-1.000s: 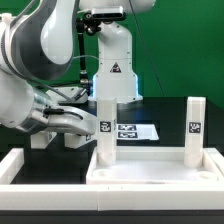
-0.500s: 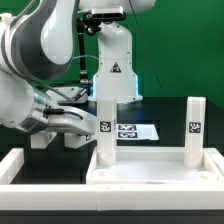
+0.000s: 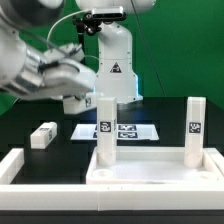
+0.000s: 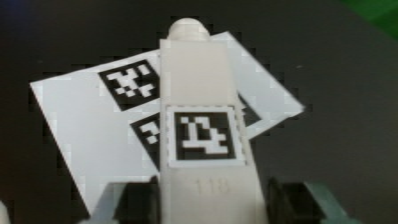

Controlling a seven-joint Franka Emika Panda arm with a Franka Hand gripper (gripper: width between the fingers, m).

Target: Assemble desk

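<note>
The white rimmed tabletop (image 3: 150, 172) lies at the front with two white legs standing on it, one on the exterior view's left (image 3: 105, 128) and one on its right (image 3: 194, 128). A third leg (image 3: 43, 135) lies loose on the black table. My gripper (image 3: 82, 102) hangs above the table, just left of the standing left leg. In the wrist view my gripper (image 4: 214, 202) is shut on a fourth tagged leg (image 4: 199, 110), which points away over the marker board (image 4: 89, 110). In the exterior view this leg shows just below the hand.
The marker board (image 3: 140, 131) lies behind the tabletop. A long white border bar (image 3: 18, 165) runs along the exterior view's left front. The robot's white base (image 3: 112, 60) stands at the back before a green wall.
The arm has risen from low over the table. The loose leg on the table, partly hidden by the arm before, now shows whole.
</note>
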